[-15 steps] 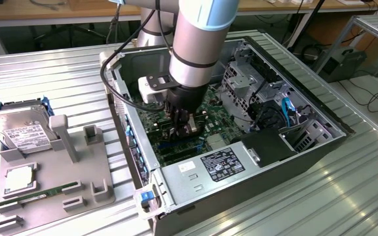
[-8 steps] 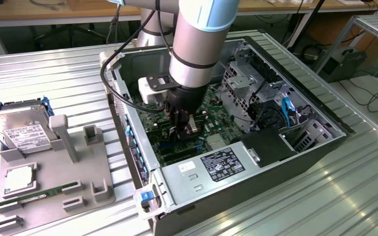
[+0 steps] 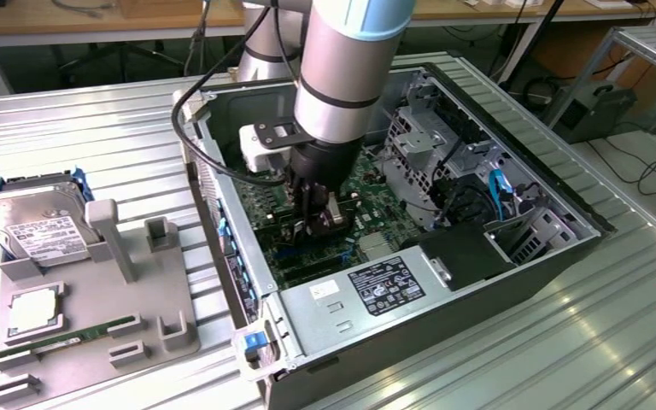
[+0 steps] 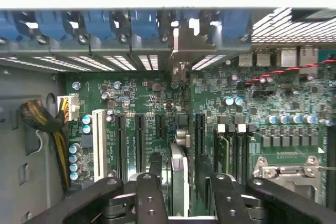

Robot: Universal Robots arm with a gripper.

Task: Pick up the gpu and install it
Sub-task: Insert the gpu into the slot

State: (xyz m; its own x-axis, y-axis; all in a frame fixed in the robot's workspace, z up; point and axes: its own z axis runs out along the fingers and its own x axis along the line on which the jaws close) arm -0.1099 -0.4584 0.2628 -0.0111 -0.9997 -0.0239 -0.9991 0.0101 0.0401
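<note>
Gripper (image 4: 179, 192) fingers stand spread apart inside the open computer case (image 3: 556, 256), down close over the green motherboard (image 3: 368, 184). Between them, seen edge-on in the wrist view, stands the gpu (image 4: 178, 174), upright in the row of long black expansion slots (image 4: 139, 142). The fingers (image 4: 151, 198) flank the card on both sides and are not clamped on it; whether one still touches it cannot be told. The card's far end lines up with the rear wall of the case, where blue clips (image 4: 105, 24) run in a row. On the exterior view's left, on the metal counter (image 3: 89, 128), a grey holder tray (image 3: 89, 342) carries a hard drive (image 3: 38, 226), a square chip (image 3: 34, 309) and a slim green memory stick (image 3: 72, 335).
</note>
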